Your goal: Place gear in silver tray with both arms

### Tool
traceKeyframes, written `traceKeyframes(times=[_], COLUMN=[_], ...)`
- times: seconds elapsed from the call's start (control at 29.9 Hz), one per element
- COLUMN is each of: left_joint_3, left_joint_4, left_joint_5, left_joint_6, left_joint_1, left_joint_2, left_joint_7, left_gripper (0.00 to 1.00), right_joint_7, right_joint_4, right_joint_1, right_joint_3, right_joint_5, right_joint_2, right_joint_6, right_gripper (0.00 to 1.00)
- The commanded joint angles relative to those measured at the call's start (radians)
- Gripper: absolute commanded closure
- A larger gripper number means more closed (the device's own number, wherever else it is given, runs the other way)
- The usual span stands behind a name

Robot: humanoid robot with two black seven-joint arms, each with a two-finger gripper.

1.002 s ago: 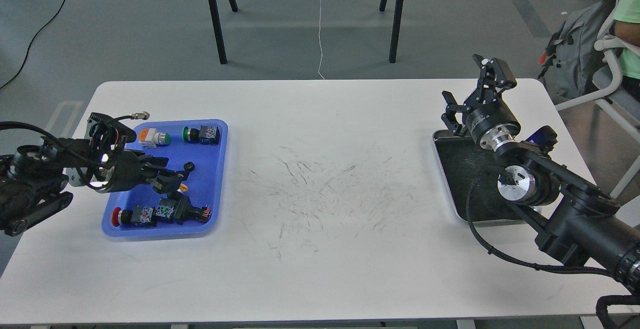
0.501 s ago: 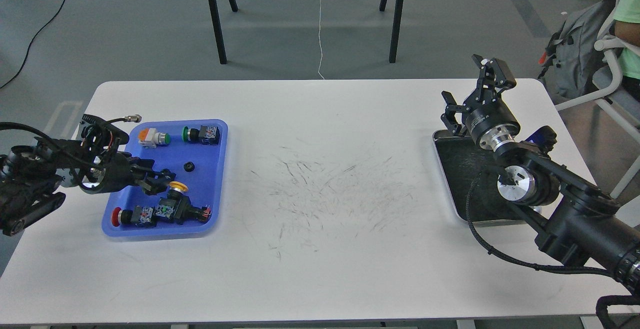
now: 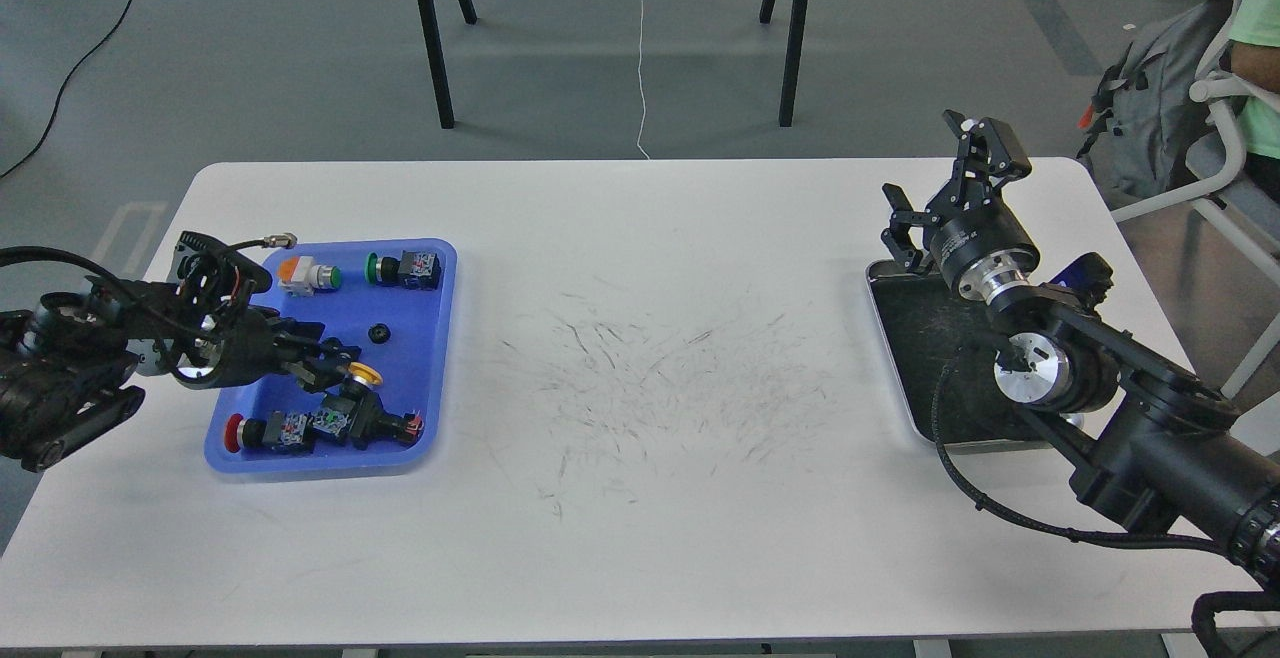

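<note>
2 arms are seen over a white table (image 3: 640,268), each by a tray at its own end. Within the last second the left gripper (image 3: 335,358) was drawn back a little over the blue tray (image 3: 437,358) and has now been pushed forward again, stopping short of where it reached at first. The small black gear (image 3: 379,333), which sat right at the fingertips 1 second ago, is now left lying free on the blue floor, just beyond and a little above those fingertips. This is read as a missed or released pick, so the gear has yet to be lifted at all.

The left fingers look slightly parted with nothing between them, though they are dark and small against the tray. The right gripper (image 3: 935,200) has not been moved; it is held above the far rim of the silver tray (image 3: 878,323) with its fingers spread wide and empty.

The gear is seen as a tiny dark round piece, near the middle of the blue tray, clear of the 4 push-button switches around it. The silver tray, well apart at the right end, shows a shiny raised rim and a dark scratched bottom, partly hidden by the right arm.
</note>
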Motion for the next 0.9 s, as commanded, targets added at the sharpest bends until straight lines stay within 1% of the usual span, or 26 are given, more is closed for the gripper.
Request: traceKeyframes(times=[0.0, 0.17, 0.33, 0.74, 0.87], left_joint_3=[0.001, 0.013, 0.028, 0.028, 0.028], left_joint_4=[-0.001, -0.005, -0.001, -0.002, 0.001], left_joint_5=[0.000, 0.005, 0.006, 0.020, 0.031], left_joint_6=[0.000, 0.000, 0.000, 0.004, 0.005], left_joint_1=[0.000, -0.003, -0.003, -0.007, -0.007], left_joint_2=[-0.003, -0.003, -0.001, 0.010, 0.011], left_joint_7=[0.000, 0.000, 0.000, 0.000, 0.000], left_gripper=[0.50, 0.57, 0.57, 0.68, 0.69], right_joint_7=[0.001, 0.001, 0.001, 0.001, 0.001], right_joint_4=[-0.001, -0.001, -0.001, -0.001, -0.001], right_joint_1=[0.000, 0.000, 0.000, -0.002, -0.002], right_joint_3=[0.000, -0.002, 0.000, -0.002, -0.002], right_joint_5=[0.000, 0.000, 0.000, 0.000, 0.000], right_joint_2=[0.000, 0.002, 0.002, 0.002, 0.003], right_joint_6=[0.000, 0.000, 0.001, 0.000, 0.000], right_gripper=[0.01, 0.01, 0.01, 0.01, 0.01])
